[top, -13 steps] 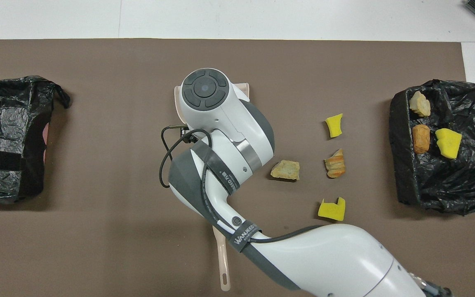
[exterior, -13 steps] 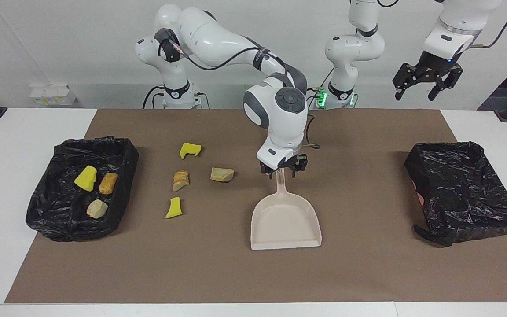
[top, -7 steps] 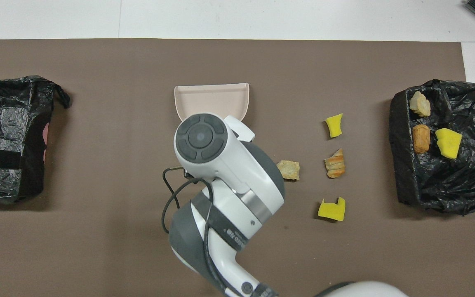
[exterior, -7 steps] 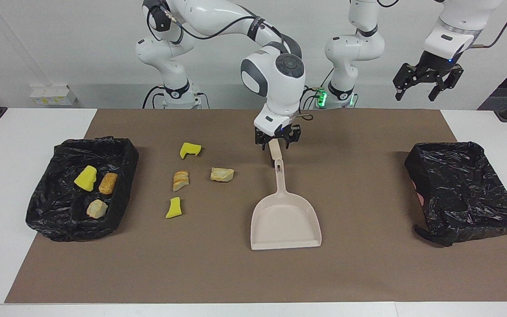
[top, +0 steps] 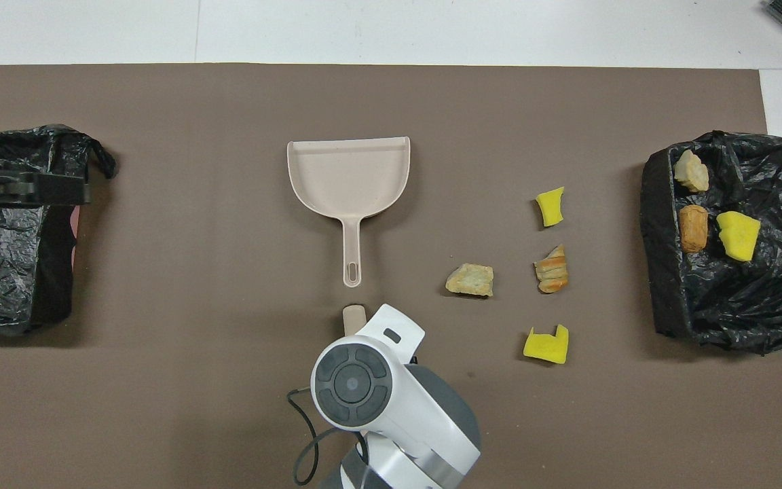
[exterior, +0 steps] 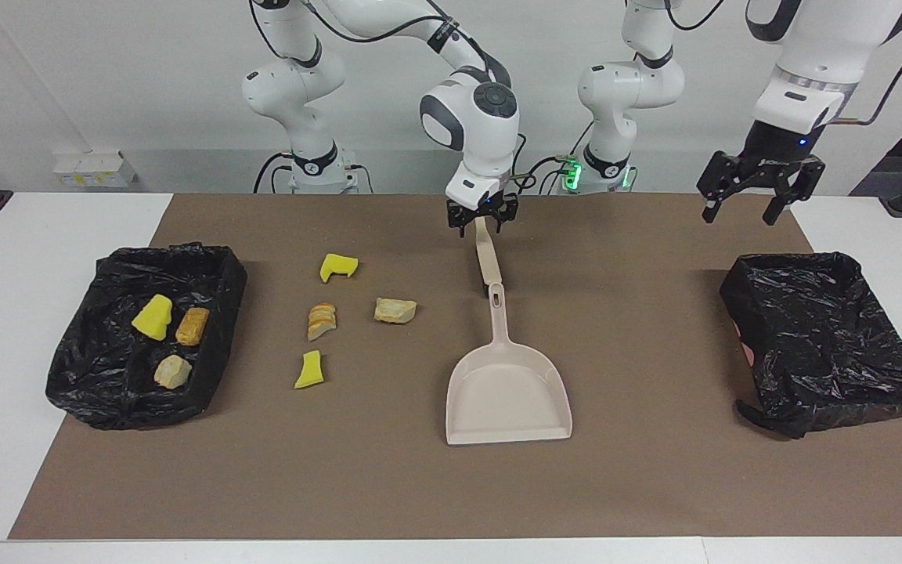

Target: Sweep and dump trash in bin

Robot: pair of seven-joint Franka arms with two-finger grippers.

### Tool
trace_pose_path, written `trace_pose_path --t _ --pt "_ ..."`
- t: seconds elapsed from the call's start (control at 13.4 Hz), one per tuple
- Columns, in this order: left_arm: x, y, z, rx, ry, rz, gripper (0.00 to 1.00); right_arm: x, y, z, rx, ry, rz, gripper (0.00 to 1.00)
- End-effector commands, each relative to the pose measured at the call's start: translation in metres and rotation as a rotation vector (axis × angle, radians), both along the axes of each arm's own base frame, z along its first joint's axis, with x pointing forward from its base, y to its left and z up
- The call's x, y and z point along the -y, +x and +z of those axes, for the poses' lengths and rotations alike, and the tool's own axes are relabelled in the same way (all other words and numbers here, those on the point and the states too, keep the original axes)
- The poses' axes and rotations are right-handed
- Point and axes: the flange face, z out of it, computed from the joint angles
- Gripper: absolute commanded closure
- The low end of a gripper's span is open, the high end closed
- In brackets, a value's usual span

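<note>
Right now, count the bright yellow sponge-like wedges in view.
3. One wedge lies in the black-lined bin; two lie on the brown mat: one nearer the robots, one farther. None seems hidden.

two white franka arms with rounded, glossy shells and dark grey joint bands; each wrist ends in a grey disc cap with ring-shaped markings. black cables loop along the links. the black, skeletal right gripper [exterior: 482, 222] and left gripper [exterior: 759, 186] contrast; a green light glows at one base.
</note>
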Motion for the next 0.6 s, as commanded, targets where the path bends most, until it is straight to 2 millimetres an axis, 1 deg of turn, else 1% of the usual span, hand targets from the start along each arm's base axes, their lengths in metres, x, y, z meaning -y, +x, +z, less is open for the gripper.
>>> trace_pose_path --t 0.0,0.07,0.15,0.22,0.3,0.37,0.45,0.52 --pt "0.060 0.032 -0.036 -0.022 -0.026 0.012 0.00 0.004 -0.041 -0.011 -0.033 0.004 0.001 0.22" --pt "0.070 0.041 -0.052 -0.041 -0.029 0.021 0.00 0.002 -0.055 -0.015 -0.053 0.008 0.008 0.26" --pt "0.091 0.047 -0.062 -0.021 -0.045 0.036 0.00 0.002 -0.063 -0.014 -0.054 0.012 0.014 0.28" --pt "0.111 0.054 -0.078 0.001 -0.044 0.066 0.00 0.001 -0.071 -0.016 -0.060 0.010 0.019 0.29" --pt "0.136 0.054 -0.096 -0.008 -0.028 0.069 0.00 -0.001 -0.080 -0.021 -0.072 0.009 0.027 0.30" --pt "0.157 0.049 -0.108 -0.021 -0.016 0.051 0.00 -0.002 -0.084 -0.026 -0.070 0.020 0.027 0.30" --pt "0.171 0.048 -0.123 -0.038 -0.001 0.047 0.00 -0.001 -0.085 -0.029 -0.066 0.022 0.021 0.30" --pt "0.184 0.052 -0.141 -0.043 0.013 0.069 0.00 -0.003 -0.088 -0.031 -0.068 0.021 0.024 0.31"
